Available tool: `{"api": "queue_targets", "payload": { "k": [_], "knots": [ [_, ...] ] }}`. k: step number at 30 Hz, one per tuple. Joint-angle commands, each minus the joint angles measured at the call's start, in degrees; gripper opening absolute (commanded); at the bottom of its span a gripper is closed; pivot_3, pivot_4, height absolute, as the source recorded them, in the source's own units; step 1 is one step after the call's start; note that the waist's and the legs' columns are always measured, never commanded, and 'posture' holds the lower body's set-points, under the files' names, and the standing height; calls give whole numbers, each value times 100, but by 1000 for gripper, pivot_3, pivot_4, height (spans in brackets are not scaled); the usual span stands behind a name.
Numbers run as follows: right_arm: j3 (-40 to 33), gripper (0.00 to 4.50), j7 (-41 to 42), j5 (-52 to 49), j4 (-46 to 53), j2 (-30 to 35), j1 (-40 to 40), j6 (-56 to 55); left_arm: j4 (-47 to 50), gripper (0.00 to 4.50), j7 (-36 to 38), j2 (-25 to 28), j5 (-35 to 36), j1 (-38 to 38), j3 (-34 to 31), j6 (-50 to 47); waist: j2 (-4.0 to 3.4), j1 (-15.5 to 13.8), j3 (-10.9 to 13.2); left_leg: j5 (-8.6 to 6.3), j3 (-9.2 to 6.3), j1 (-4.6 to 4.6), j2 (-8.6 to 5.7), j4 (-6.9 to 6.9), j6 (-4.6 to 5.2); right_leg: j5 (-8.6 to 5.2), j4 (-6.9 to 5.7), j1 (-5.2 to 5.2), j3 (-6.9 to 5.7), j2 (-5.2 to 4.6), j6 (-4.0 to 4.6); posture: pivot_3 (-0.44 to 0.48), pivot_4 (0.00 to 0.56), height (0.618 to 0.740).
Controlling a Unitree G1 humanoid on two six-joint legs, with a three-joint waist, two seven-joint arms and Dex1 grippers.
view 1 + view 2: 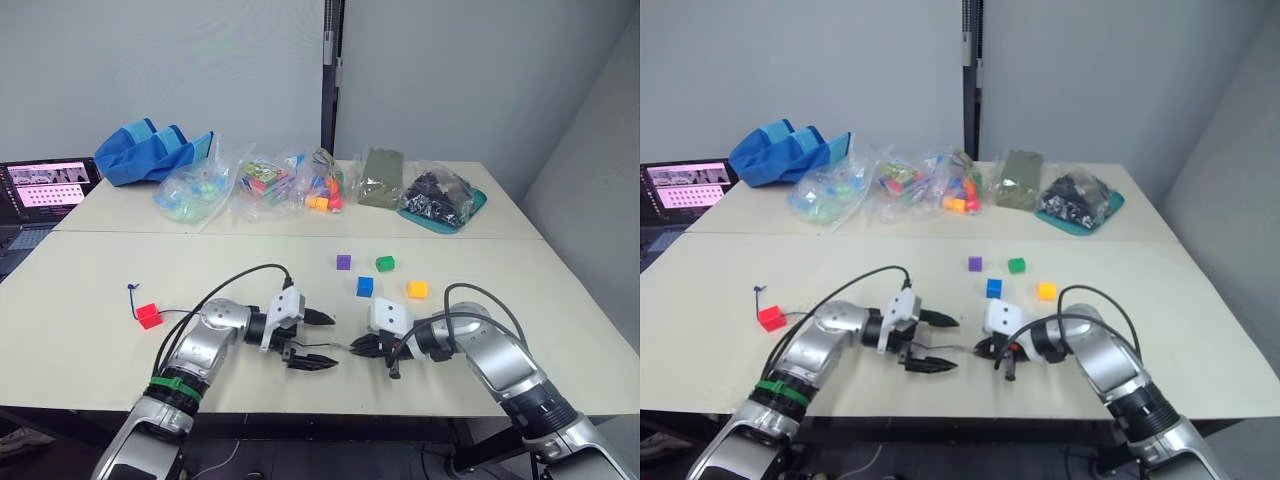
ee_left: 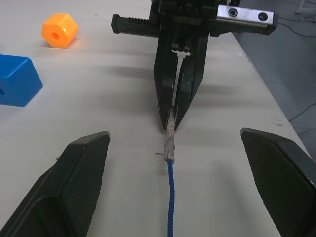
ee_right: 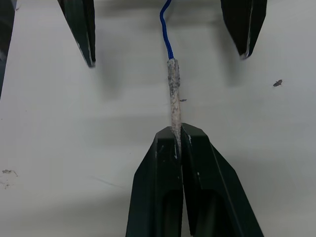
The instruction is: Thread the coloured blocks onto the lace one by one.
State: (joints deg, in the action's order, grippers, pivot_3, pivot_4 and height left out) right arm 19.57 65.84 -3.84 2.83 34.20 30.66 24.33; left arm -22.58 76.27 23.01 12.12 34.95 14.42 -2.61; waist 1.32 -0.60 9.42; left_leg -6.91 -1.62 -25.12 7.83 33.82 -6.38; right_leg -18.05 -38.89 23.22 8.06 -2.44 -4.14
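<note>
Right pincer (image 3: 177, 140) pinches lace (image 3: 174, 94) tip; left pincer (image 2: 170, 168) spread.

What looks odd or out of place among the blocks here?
The red block sits alone far to the left, by the lace's end, while purple, green, blue and orange cluster together.

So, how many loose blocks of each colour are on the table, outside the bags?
Red block: 1
Purple block: 1
Green block: 1
Blue block: 1
Orange-yellow block: 1
Total: 5
</note>
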Motion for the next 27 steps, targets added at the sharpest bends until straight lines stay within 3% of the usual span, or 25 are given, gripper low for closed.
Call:
{"api": "queue_targets", "payload": {
  "k": [1,6,15,27],
  "knots": [
    [-123,0,-11,-133,204,39,5,57,-207,4470,-109,-136,-99,34,8,247,0,-1,0,0,0,0,0,0,0,0,0,0,0,0,0,0,150,717],
    [-139,0,-17,-124,205,69,-12,57,-910,2994,-283,-383,-315,8,9,680,-1,-4,-1,0,0,1,0,1,0,0,0,-3,0,0,0,0,150,717],
    [-148,0,-17,-130,240,130,-41,83,-848,28,17,-573,-26,-96,-151,419,-2,-12,-1,0,-1,2,-1,3,0,1,0,-6,0,-1,-2,0,150,717],
    [-205,0,-24,-220,314,126,-69,249,-929,28,115,-571,-19,-94,-242,441,-2,-5,-1,0,-1,2,-1,2,0,1,1,-5,0,-1,-2,0,150,717]
  ]
}}
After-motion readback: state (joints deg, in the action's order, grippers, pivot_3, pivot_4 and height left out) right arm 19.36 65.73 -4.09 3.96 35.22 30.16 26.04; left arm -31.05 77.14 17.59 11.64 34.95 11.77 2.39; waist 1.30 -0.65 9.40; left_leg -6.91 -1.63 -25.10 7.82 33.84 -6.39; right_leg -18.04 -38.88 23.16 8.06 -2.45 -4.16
